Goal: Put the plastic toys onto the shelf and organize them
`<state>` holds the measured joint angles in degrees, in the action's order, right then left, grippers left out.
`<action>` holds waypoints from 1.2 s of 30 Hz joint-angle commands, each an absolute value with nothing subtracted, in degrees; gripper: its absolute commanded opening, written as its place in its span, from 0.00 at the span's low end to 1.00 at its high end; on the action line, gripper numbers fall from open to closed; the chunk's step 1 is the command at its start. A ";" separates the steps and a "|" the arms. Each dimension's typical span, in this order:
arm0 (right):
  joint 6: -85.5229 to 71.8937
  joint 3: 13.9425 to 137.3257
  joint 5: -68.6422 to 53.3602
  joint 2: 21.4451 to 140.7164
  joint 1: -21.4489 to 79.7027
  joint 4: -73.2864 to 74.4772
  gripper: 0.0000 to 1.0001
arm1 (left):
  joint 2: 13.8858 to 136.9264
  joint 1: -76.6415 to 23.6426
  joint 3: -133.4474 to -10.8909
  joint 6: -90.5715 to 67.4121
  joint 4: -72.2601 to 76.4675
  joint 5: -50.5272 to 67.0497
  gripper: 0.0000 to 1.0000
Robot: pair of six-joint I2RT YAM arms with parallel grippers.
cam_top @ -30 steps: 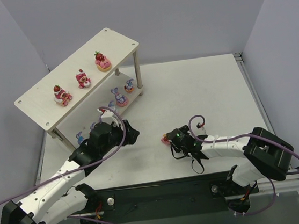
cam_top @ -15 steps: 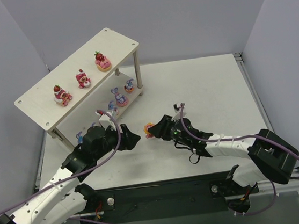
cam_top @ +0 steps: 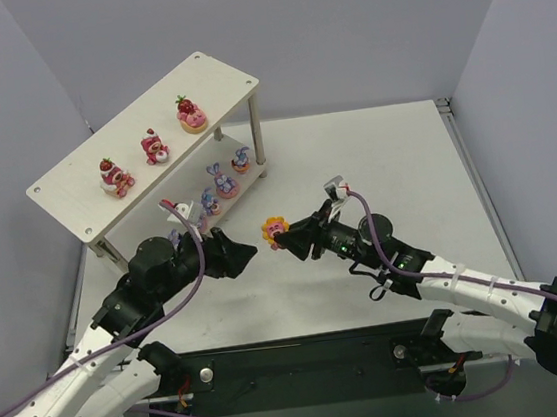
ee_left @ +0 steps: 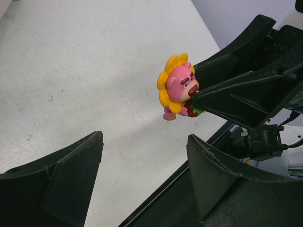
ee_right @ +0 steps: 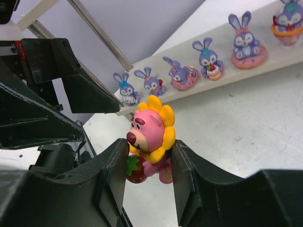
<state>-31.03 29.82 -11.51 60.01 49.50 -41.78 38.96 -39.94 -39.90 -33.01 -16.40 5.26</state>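
The right gripper (cam_top: 285, 236) grips the sunflower bear (cam_top: 275, 229) over the table (cam_top: 384, 166) — right in front of the left gripper (cam_top: 248, 255), whose jaws stand spread wide — while strawberry bears (cam_top: 155, 147) and bunnies (cam_top: 225, 183) line the shelf (cam_top: 214, 80) nearby.

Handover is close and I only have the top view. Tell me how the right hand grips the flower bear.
Observer: Right wrist view: the right hand is shut on the flower bear, fingers pinching its lower body, head clear above them.
Operator: Now report the left hand.
Observer: Left wrist view: the left hand is open, and the bear hangs beyond its fingertips, not between them.
Operator: Describe the lower shelf.
Observer: Right wrist view: at least five bunnies stand in a row along the shelf's lower board.
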 commanded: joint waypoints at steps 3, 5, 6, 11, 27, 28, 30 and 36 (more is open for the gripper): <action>-24.08 34.10 -18.45 55.73 49.57 -43.24 0.00 | 36.91 -39.64 -44.82 -32.08 -17.40 6.23 0.81; -23.99 33.84 -20.38 55.20 49.57 -43.41 0.00 | 36.83 -39.64 -45.35 -31.99 -16.88 7.38 0.82; -24.08 33.58 -22.30 54.59 49.74 -43.68 0.00 | 36.74 -39.64 -45.44 -32.17 -16.44 9.12 0.83; -23.56 33.31 -25.92 53.17 51.23 -44.03 0.00 | 37.26 -39.64 -43.86 -34.97 -11.08 15.19 0.85; -23.82 33.05 -27.69 54.58 52.03 -47.81 0.00 | 41.39 -39.64 -39.47 -41.57 -0.88 18.89 0.72; -23.82 33.05 -27.77 54.75 52.03 -47.81 0.00 | 41.31 -39.64 -39.38 -41.92 -0.88 18.90 0.70; -23.91 33.22 -27.69 54.93 52.03 -47.99 0.00 | 41.40 -39.64 -39.29 -42.10 -0.88 19.16 0.65; -24.08 33.49 -27.33 55.81 52.03 -48.08 0.00 | 42.27 -39.64 -39.29 -42.10 1.49 20.13 0.62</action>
<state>-24.99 31.24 -25.98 55.20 51.81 -41.01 41.85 -39.94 -39.22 -41.58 -3.16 18.55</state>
